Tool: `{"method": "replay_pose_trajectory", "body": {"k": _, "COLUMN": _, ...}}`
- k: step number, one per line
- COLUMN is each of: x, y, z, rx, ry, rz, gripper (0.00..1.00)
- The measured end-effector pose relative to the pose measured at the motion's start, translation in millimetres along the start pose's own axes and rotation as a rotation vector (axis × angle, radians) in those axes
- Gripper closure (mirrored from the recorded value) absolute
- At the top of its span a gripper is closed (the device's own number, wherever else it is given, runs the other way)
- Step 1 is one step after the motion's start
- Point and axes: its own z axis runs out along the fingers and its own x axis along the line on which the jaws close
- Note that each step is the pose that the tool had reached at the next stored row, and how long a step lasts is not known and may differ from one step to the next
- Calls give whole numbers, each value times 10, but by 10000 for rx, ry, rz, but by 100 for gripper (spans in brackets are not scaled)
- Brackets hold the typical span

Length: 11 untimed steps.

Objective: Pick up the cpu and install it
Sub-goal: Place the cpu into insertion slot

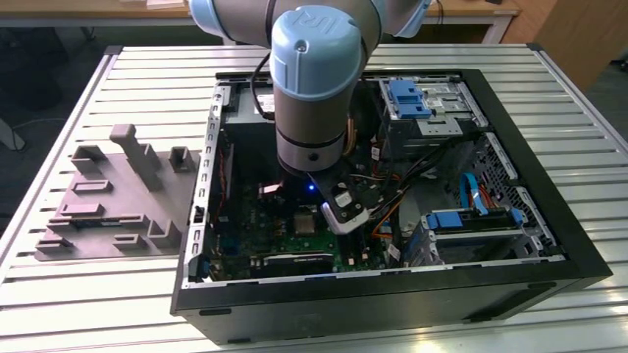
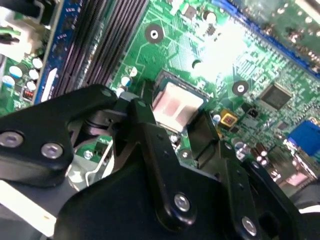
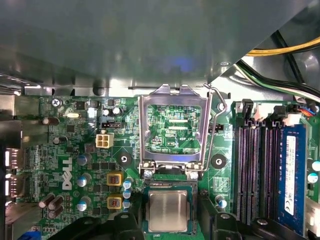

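One chip, one socket, and they're together: the cpu point(image 3: 168, 211) lies flat inside the dark square socket point(image 3: 170, 186) on the green motherboard point(image 3: 75, 150), silvery top facing up. The gripper point(image 2: 175, 117) is right down on it, and its black fingers point(image 2: 144, 122) sit part open around two opposite edges of the chip, so as far as I can see it isn't clamped on the cpu.

In the first wrist view the metal load frame point(image 3: 143, 130) is flipped up and open just beside the socket, with bare board showing through its window. The thin wire lever point(image 3: 216, 125) stands along one side of that frame. The memory slots point(image 3: 260, 170) run next to the lever, one of them holding a blue stick.

In the exterior view the arm point(image 1: 314, 95) reaches straight down into the open PC case point(image 1: 393, 287), which lies on its side on a slatted table point(image 1: 88, 294). A grey fixture tray point(image 1: 108, 213) sits on the table just beside the case, on the exterior view's left.
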Motion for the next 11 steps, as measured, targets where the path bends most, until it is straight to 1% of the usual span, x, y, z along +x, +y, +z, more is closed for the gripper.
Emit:
{"method": "replay_pose_trajectory", "body": {"k": 2, "x": 0, "y": 0, "z": -15, "rx": -1, "ry": 2, "rz": 0, "gripper": 46}}
{"method": "replay_pose_trajectory", "body": {"k": 9, "x": 1, "y": 0, "z": -12, "rx": 3, "ry": 4, "rz": 1, "gripper": 47}}
{"method": "replay_pose_trajectory", "body": {"k": 10, "x": 0, "y": 0, "z": -10, "rx": 2, "ry": 3, "rz": 2, "gripper": 54}}
{"method": "replay_pose_trajectory", "body": {"k": 11, "x": 0, "y": 0, "z": -9, "rx": 2, "ry": 3, "rz": 3, "gripper": 54}}
